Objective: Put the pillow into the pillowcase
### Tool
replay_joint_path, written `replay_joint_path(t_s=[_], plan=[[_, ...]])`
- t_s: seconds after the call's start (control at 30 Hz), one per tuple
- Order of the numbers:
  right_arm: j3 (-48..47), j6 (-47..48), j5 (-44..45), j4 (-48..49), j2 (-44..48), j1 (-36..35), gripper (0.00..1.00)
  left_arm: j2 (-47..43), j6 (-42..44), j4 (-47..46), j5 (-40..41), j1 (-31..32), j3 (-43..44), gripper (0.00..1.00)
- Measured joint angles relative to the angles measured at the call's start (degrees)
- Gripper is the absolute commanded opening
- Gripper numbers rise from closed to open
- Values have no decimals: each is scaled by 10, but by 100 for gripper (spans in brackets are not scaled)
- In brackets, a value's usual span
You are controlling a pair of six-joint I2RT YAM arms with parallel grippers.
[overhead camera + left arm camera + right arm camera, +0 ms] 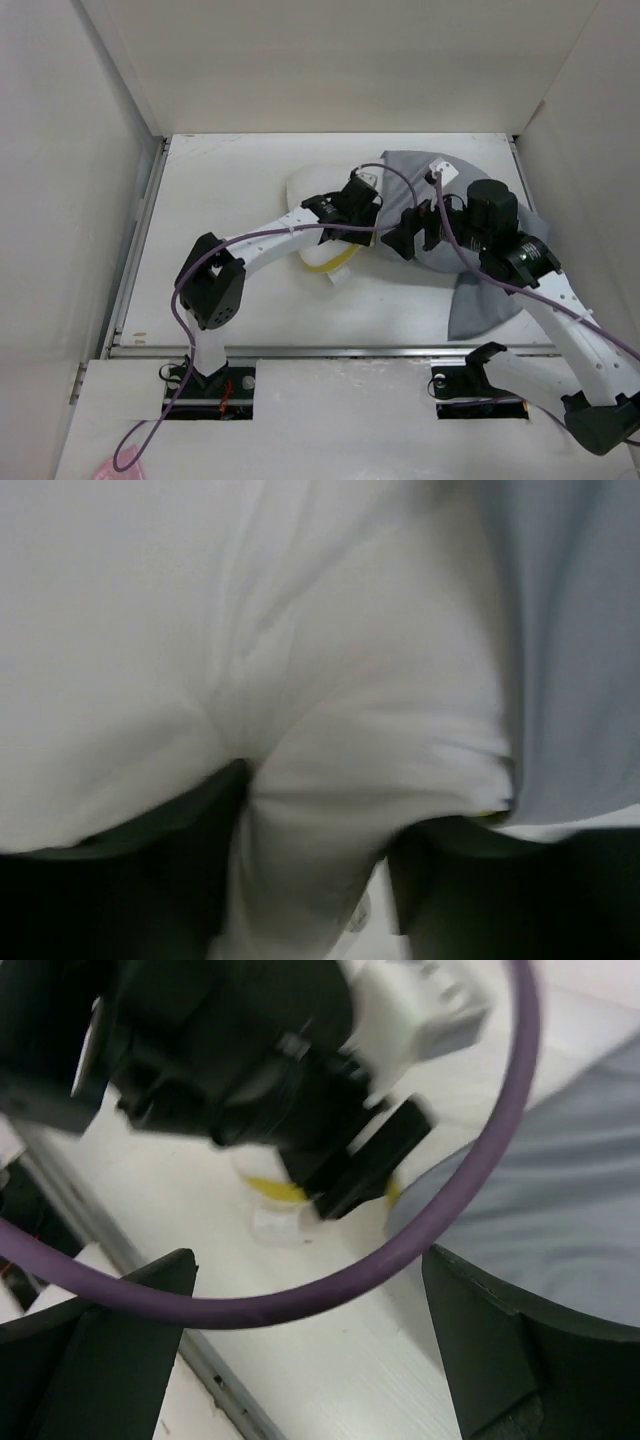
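Note:
The white pillow (pixel 305 187) lies mid-table, its yellow band (pixel 330 265) showing under the left arm. The grey pillowcase (pixel 482 300) lies to its right, partly under the right arm. My left gripper (pixel 368 222) is partly open and opening around a fold of the pillow (pixel 330 730); the fold is between its dark fingers (pixel 130 880), with the pillowcase (pixel 570 630) just to the right. My right gripper (pixel 402 240) sits close beside the left one. In its wrist view it (pixel 310 1350) is wide open and empty over the table, with the pillowcase (pixel 570 1200) at the right and the yellow band (pixel 272 1190) ahead.
A purple cable (pixel 300 1295) loops across in front of the right gripper's fingers. White enclosure walls stand left, right and behind (pixel 340 70). A metal rail (pixel 330 350) runs along the table's near edge.

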State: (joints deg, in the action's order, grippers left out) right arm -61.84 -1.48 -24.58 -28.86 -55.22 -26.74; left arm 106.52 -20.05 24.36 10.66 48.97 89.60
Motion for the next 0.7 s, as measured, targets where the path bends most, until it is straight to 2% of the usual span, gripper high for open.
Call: replay_joint_path(t_s=[0.03,0.07,0.1,0.13,0.33,0.47,0.63,0.7], plan=[[-9,-10,28,-5,-2,0,99,-2,-1,1,-3,-1,-20,69],[-17,-22,57,-9,-8,2,99,-3,-3,2,-7,-2,-40,87],[-23,-34,85,-12,-16,6,99,-5,-7,4,-10,-2,-58,90],[-26,-47,109,-16,-26,13,99,-7,-12,6,-14,-2,-74,100],[-28,-132,239,-54,-110,79,99,-95,-20,14,-9,-7,-103,100],[-10,-178,293,-59,-158,96,99,-150,-14,6,6,-38,-74,100],[31,-215,310,-48,-216,95,99,-48,-5,-17,3,-122,55,98],[38,-224,311,-41,-243,95,99,12,1,-27,-10,-154,96,83]])
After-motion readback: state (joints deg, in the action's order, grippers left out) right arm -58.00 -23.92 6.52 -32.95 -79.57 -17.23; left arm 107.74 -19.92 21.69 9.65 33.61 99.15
